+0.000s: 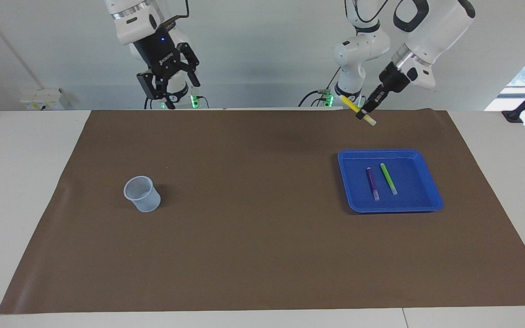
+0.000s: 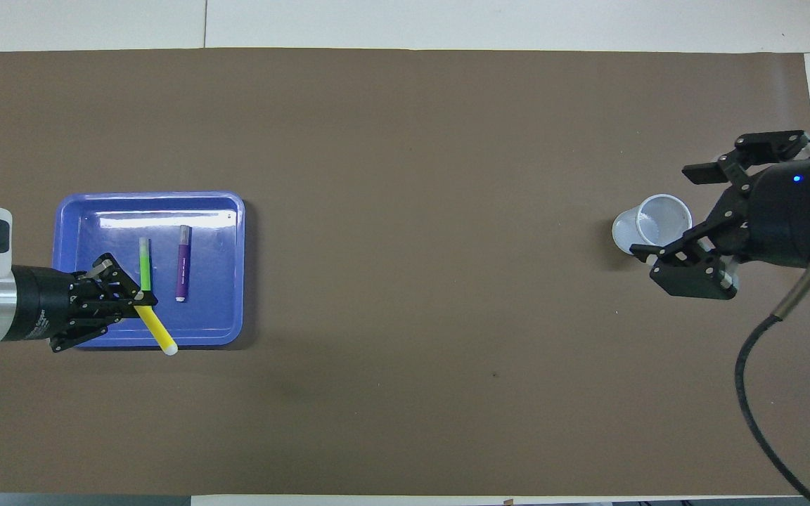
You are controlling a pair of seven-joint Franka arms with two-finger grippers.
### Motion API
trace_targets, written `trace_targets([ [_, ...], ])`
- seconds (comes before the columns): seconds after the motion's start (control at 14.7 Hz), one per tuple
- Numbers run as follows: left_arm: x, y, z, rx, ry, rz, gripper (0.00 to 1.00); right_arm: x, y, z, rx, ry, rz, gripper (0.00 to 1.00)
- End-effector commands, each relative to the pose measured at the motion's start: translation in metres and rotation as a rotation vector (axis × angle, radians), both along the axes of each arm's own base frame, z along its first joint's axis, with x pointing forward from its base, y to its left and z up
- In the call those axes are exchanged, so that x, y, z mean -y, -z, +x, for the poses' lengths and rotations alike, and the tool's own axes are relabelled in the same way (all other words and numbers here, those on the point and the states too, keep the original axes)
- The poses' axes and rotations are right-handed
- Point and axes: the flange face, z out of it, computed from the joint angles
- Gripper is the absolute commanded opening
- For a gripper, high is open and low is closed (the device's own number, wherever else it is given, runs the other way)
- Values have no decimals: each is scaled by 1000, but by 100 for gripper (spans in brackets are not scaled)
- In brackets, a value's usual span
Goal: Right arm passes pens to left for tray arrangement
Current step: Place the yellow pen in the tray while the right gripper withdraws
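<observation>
The left gripper (image 1: pixel 362 112) grips the yellow pen (image 1: pixel 350 104) in the air; the overhead view places it over the tray (image 2: pixel 229 211). The purple pen (image 1: pixel 372 183) and green pen (image 1: pixel 388 178) lie in the tray. The right gripper (image 2: pixel 683 211), fingers spread wide and empty, overlaps the cup (image 1: pixel 142 194) from overhead; the facing view shows it raised high.

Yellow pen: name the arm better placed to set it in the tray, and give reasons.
Left. The left gripper is shut on the yellow pen, raised over the blue tray where the purple pen and green pen lie. The right gripper hangs open over the cup, holding nothing.
</observation>
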Motion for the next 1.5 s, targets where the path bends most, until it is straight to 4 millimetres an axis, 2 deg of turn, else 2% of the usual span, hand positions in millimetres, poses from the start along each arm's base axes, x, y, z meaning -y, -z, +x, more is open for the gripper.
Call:
trace_targets([
  [0.0,-35,54,32,-1,206,83,0,24,1,9,16,141,-86,100],
  [0.07,-46,76,42,1,301,140,0,37,5,14,8,188,-90,100],
  [0.2,-62,115,61,24,454,204,0,48,14,28,5,306,-83,100],
  [0.27,-67,134,69,26,516,235,0,62,16,32,-1,395,-78,100],
  [0.34,-79,148,74,33,539,266,0,66,21,37,-14,478,-60,100],
  [0.48,-90,165,82,47,587,296,0,69,32,46,-31,574,-81,100],
  [0.61,-96,177,87,69,605,303,0,77,28,59,-33,623,-88,100],
  [0.68,-110,183,87,68,588,297,0,83,26,64,-49,648,-90,100],
  [0.82,-114,188,87,70,596,293,0,97,28,66,-84,710,-89,100],
  [1.02,-113,189,86,72,596,293,0,96,37,62,-164,844,-80,100],
  [1.09,-113,190,85,72,595,293,23,95,36,63,-175,869,-77,100],
  [1.16,-112,190,85,72,596,293,99,94,36,65,-186,883,-76,100],
  [1.43,-113,190,86,75,596,294,100,93,40,52,-286,991,-95,100],
])
